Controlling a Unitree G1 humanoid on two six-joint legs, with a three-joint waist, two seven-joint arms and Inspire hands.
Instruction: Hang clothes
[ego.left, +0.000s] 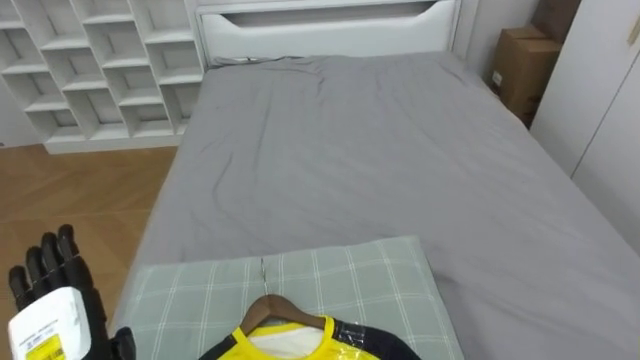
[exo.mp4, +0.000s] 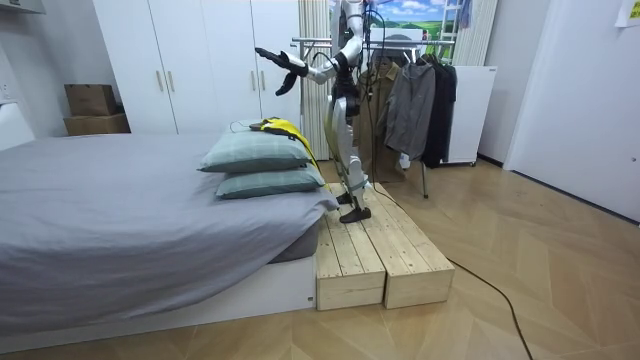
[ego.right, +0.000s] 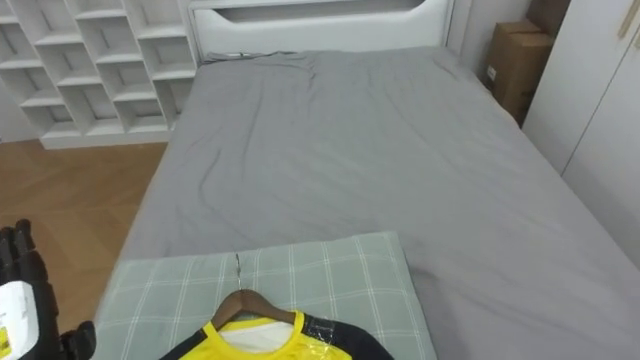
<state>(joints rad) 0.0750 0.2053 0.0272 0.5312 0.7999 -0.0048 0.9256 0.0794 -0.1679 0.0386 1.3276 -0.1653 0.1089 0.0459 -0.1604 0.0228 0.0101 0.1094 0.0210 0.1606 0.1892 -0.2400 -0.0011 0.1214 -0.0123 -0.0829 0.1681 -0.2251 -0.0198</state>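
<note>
Yellow shirt (ego.left: 252, 346) lies lengthwise, collar apparently toward headboard (ego.left: 330, 35).

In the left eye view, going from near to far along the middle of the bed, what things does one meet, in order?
Yellow shirt on a wooden hanger → green checked pillow → grey bed cover → white headboard.

A yellow shirt (ego.left: 292, 341) with dark sleeves lies flat, face up, on a wooden hanger (ego.left: 276, 308) whose thin metal hook points toward the far side. It rests on the pale green checked pillow (ego.left: 345, 275) at the near edge.
</note>
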